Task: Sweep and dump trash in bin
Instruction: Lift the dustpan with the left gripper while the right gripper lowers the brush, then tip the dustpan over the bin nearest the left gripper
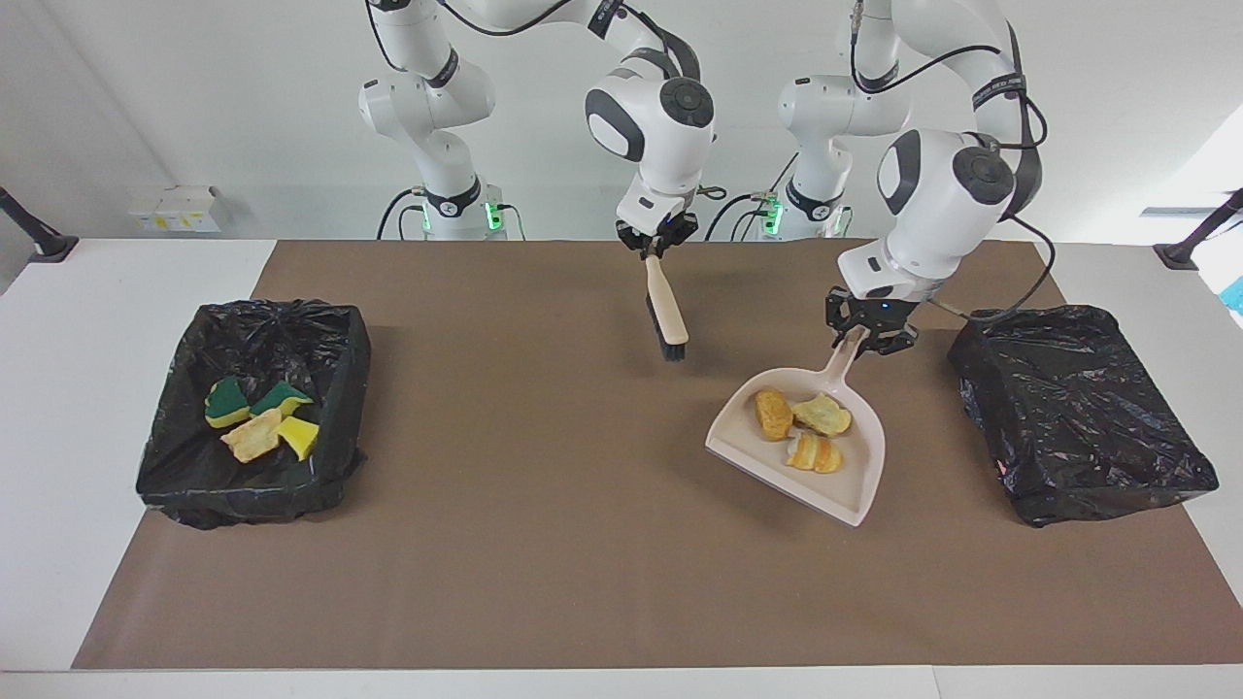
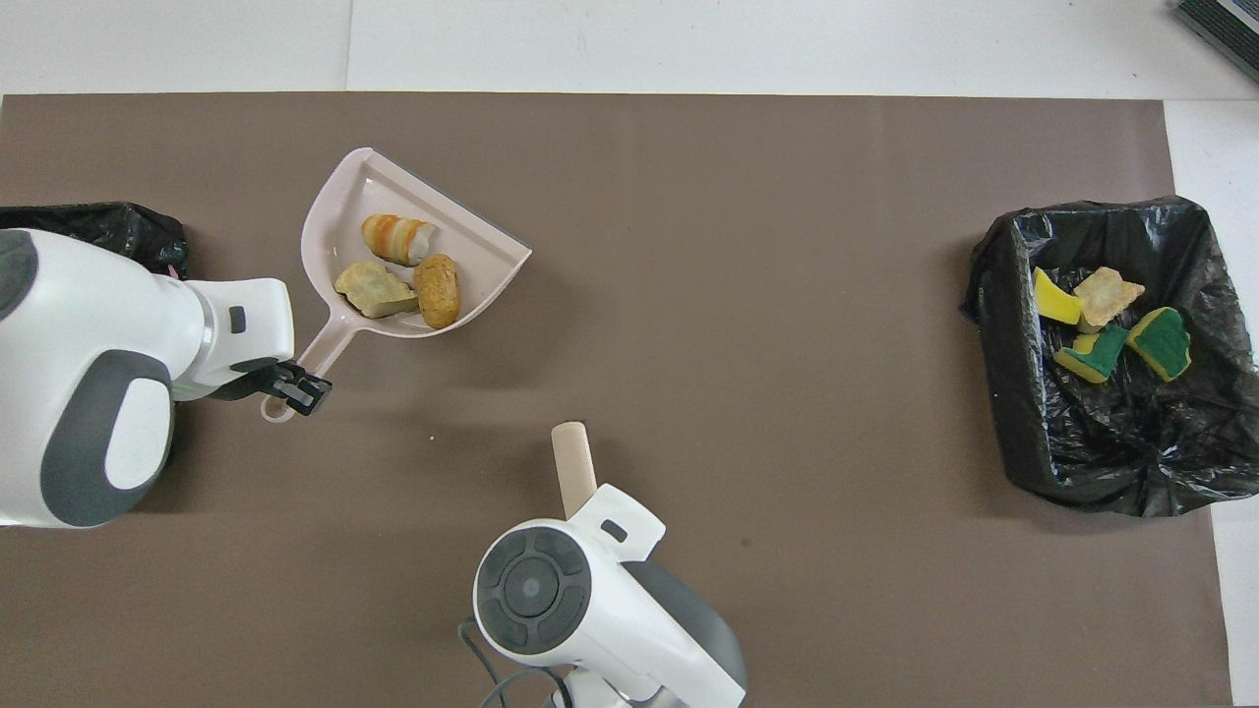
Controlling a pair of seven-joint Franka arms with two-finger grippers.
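Two black-lined bins (image 1: pixel 254 413) (image 1: pixel 1078 413) at either end of brown mat (image 1: pixel 544 544).

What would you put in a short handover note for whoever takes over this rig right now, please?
Left gripper: shut on the dustpan handle, pan raised over the mat beside the bin at the left arm's end.
Right gripper: shut on the brush, held bristles down over the mat near the robots.
Trash: three bread-like chunks in the dustpan; four pieces in the bin at the right arm's end.
Done: nothing loose on the mat.
Left: tip the dustpan's load into a bin.
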